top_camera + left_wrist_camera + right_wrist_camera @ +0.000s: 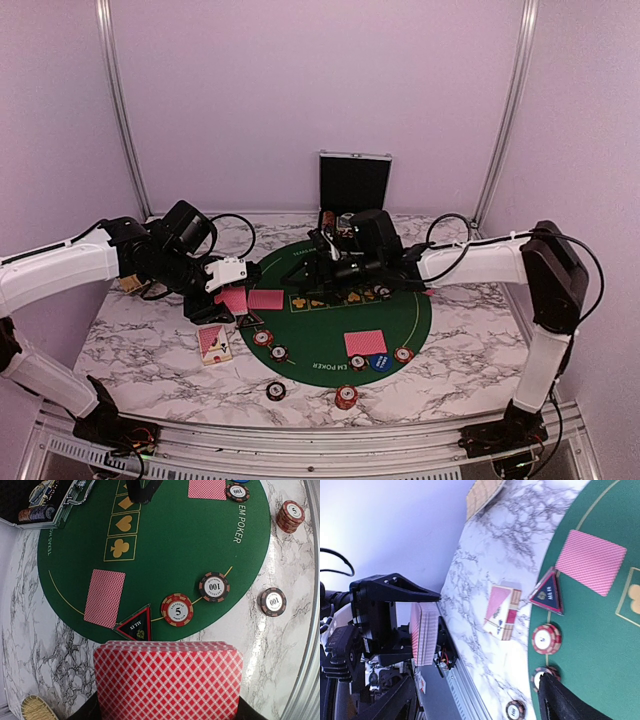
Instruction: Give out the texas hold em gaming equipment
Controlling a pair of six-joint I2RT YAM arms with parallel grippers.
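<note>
My left gripper (228, 292) is shut on a deck of red-backed cards (167, 680), held on edge over the marble just left of the green mat (330, 335). On the mat lie a single card (104, 598), a dark triangular token (136, 625), a red 5 chip (177, 610) and a dark 100 chip (214, 586). Another card (365, 343) lies at the near side by a blue disc (380, 363). My right gripper (322, 264) hangs over the mat's far part, open, with nothing between its fingers (560, 700).
A card box (214, 343) lies on the marble left of the mat. Loose chips (275, 390) and a red stack (346, 397) sit near the front edge. An open black case (354, 182) stands at the back. A straw basket (35, 709) is at the far left.
</note>
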